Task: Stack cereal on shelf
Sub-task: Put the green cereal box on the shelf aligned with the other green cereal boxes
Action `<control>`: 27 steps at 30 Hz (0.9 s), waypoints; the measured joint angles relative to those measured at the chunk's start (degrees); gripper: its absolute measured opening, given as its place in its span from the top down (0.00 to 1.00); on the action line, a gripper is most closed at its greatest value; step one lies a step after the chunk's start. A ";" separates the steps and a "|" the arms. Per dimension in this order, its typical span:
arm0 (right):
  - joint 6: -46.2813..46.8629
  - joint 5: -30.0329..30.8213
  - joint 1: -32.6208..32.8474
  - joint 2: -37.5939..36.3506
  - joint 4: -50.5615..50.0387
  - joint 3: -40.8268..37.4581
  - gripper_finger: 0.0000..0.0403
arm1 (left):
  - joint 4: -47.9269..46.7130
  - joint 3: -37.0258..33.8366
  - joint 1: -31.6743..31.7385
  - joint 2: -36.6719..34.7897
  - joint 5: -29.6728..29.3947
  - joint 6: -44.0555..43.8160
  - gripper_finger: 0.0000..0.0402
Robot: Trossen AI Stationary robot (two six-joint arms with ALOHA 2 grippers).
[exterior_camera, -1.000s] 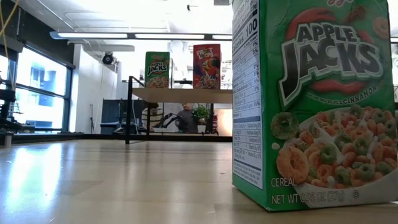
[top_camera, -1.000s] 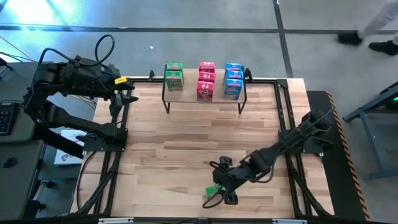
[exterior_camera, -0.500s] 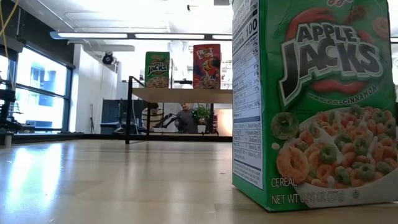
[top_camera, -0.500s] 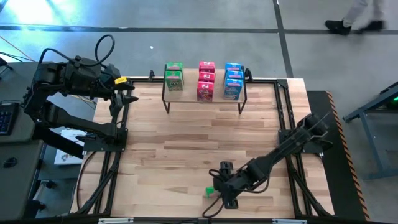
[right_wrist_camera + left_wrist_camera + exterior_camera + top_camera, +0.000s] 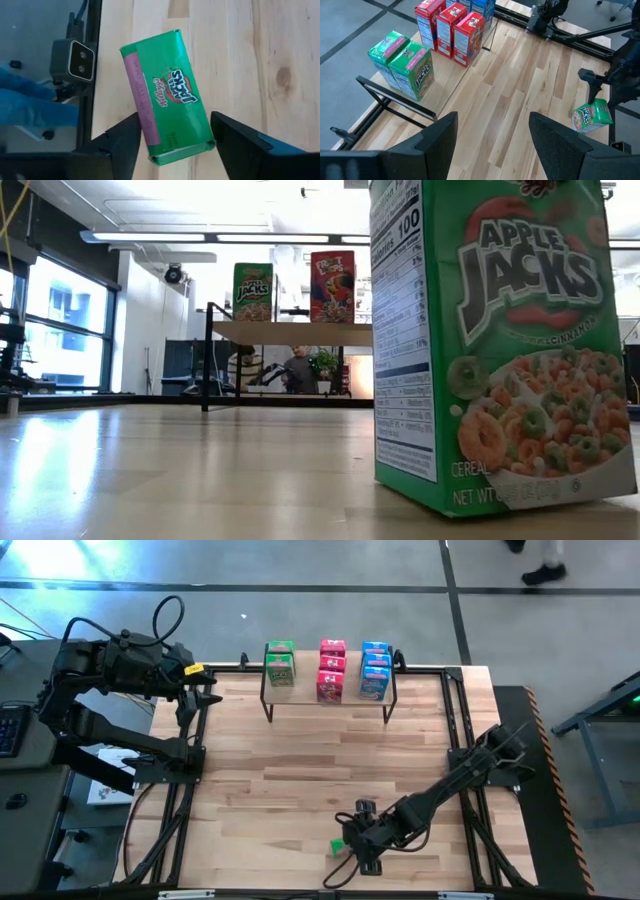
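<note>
One green cereal box (image 5: 500, 350) stands upright on its bottom end near the table's near edge (image 5: 342, 845). My right gripper (image 5: 175, 120) hangs over it, open, pointing down, one finger on each side of the box's top end (image 5: 165, 100). On the shelf (image 5: 305, 683) by the far edge stand two green boxes (image 5: 280, 662), three red-pink boxes (image 5: 332, 670) and three blue boxes (image 5: 375, 668). My left gripper (image 5: 205, 690) waits open off the table's far left corner; the left wrist view shows its fingers apart (image 5: 492, 145). My right gripper comes at the green box from above, its open fingers straddling the top end. The box sits skewed between them, and one top corner (image 5: 212, 145) meets a finger (image 5: 222, 137). Whether the other finger touches the box, I cannot tell. The box stays standing on the table.
Black rails (image 5: 460, 740) frame the tabletop on both sides. A camera (image 5: 72, 60) sits just beyond the near edge beside the green box. The middle of the table (image 5: 320, 760) is bare wood. A person walks on the floor beyond the far edge (image 5: 545, 570).
My right gripper has sunk a little toward the near edge, over the green box. In the low view the box has turned slightly about its upright axis while staying on the table. The person beyond the far edge has walked toward the left.
</note>
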 joint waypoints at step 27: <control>2.72 -2.67 -6.39 -0.01 11.30 1.92 0.66 | 0.00 0.00 0.00 0.00 0.00 0.00 0.41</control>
